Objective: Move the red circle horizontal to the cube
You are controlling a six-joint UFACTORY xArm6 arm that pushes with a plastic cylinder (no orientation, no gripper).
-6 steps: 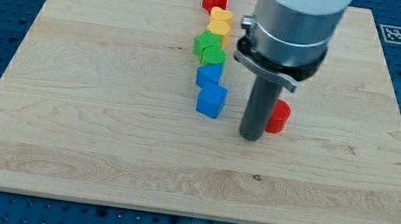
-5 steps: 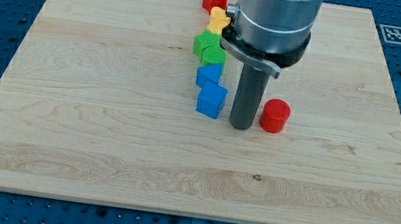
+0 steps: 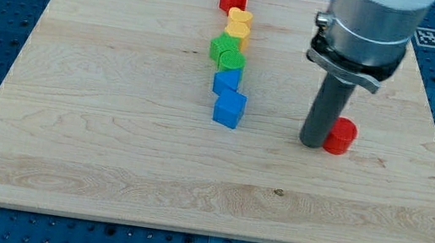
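My tip [image 3: 313, 143] touched the one upright red circle [image 3: 341, 136] from the view's left, level with the one blue cube [image 3: 229, 109]. No pincer fitted, state not tellable.

A column of blocks runs from the table's [image 3: 67, 160] top edge toward its middle, ending at the blue cube [image 3: 229, 109]; the red circle [image 3: 340, 136] is set well to its right, my tip [image 3: 312, 143] touching the circle's left side.

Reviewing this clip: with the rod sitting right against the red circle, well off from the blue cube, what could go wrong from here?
1. My tip sits on the view's left of the red circle, between it and the blue cube; a push from here would likely widen the gap.
2. The rod hides part of the circle, so contact is hard to judge.
3. Circling round risks nudging the circle out of the cube's row.
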